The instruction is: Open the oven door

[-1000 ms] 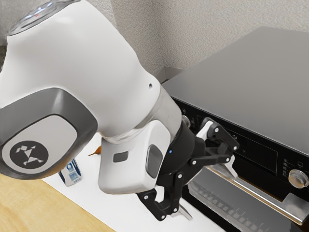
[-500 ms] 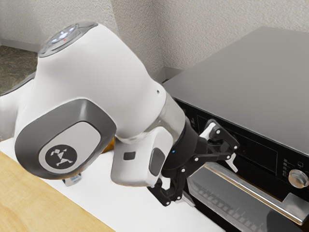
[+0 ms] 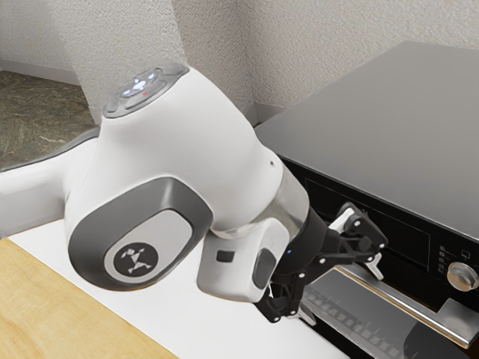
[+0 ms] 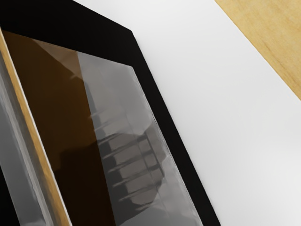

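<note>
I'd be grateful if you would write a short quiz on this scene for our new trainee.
1. True or false: the gripper is open.
2. In the exterior view, where is the round knob relative to the oven door's handle?
A) Higher
B) Lower
C) Hidden behind it
3. Fill in the blank: the surface directly beside the oven is coloured ____.

Key: 1. True; 2. A; 3. White

Bright, even light, sheen on handle [image 3: 419, 310], pale reflections across door glass [image 4: 113, 108]
</note>
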